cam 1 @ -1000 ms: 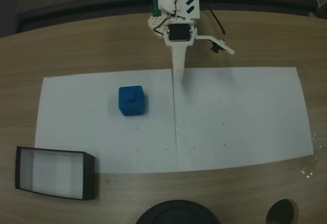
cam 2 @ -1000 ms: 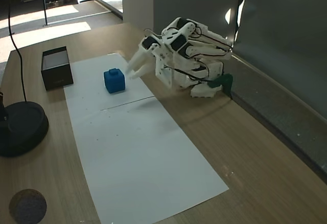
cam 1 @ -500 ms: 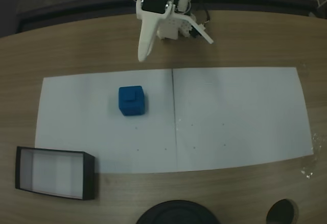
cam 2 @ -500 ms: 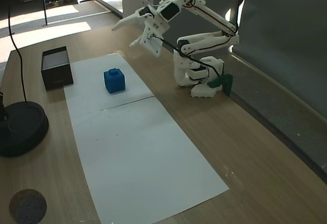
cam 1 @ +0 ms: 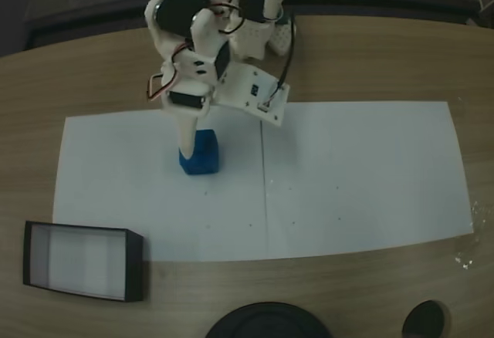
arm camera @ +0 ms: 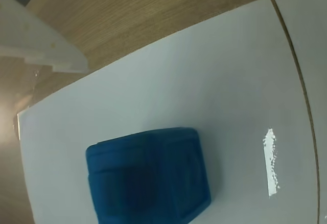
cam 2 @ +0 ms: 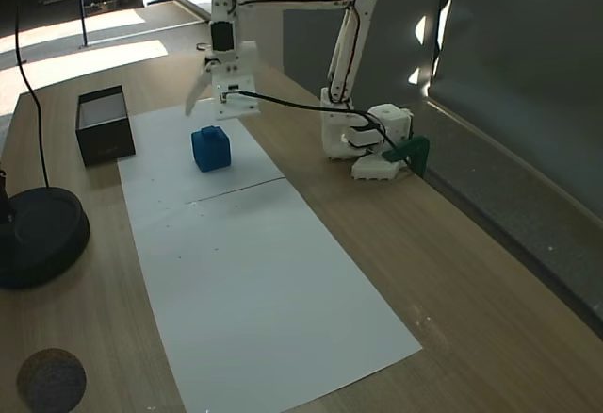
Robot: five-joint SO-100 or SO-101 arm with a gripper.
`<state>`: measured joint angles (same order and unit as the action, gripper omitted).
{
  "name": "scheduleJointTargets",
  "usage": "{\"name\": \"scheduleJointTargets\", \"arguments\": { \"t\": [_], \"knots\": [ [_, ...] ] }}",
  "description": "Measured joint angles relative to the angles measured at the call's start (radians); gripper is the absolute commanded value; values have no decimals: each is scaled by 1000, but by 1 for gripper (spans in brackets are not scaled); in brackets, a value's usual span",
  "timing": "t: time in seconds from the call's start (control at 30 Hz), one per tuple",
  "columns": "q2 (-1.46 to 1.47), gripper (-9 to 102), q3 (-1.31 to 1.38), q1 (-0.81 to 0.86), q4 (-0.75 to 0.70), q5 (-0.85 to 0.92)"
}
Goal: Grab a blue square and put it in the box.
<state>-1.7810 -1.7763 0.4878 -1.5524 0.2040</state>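
The blue square (cam 1: 204, 158) lies on the white paper, left of the paper's centre seam; it also shows in a fixed view (cam 2: 211, 148) and large in the wrist view (arm camera: 148, 180). My gripper (cam 1: 187, 147) hangs just above its far side, pointing steeply down, with the fingers spread wide open and holding nothing. The side-on fixed view shows the gripper (cam 2: 188, 111) a little above the block and apart from it. The box (cam 1: 135, 270), black-walled with a pale floor, sits off the paper's corner (cam 2: 104, 141).
A long white paper sheet (cam 1: 355, 176) covers the wooden table. A round black base (cam 2: 38, 234) and a small dark disc (cam 2: 52, 380) sit near the table edge beyond the box. The arm's base (cam 2: 363, 144) stands at the back.
The arm has unfolded from its tucked pose at the back, swung toward the block and dropped the gripper down over it. Block and box have not moved.
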Motion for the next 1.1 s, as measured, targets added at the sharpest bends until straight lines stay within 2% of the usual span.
{"name": "scheduleJointTargets", "arguments": {
  "t": [0.17,0.47,0.53,0.6,0.67,0.73,0.93,1.1],
  "knots": [
    [152,39,2,54,78,48],
    [324,39,17,48,179,60],
    [342,34,23,48,199,60],
    [350,24,32,48,210,58],
    [353,13,48,48,210,58],
    [353,8,48,48,212,58],
    [364,9,147,18,173,18],
    [359,9,469,18,58,0]
  ]
}}
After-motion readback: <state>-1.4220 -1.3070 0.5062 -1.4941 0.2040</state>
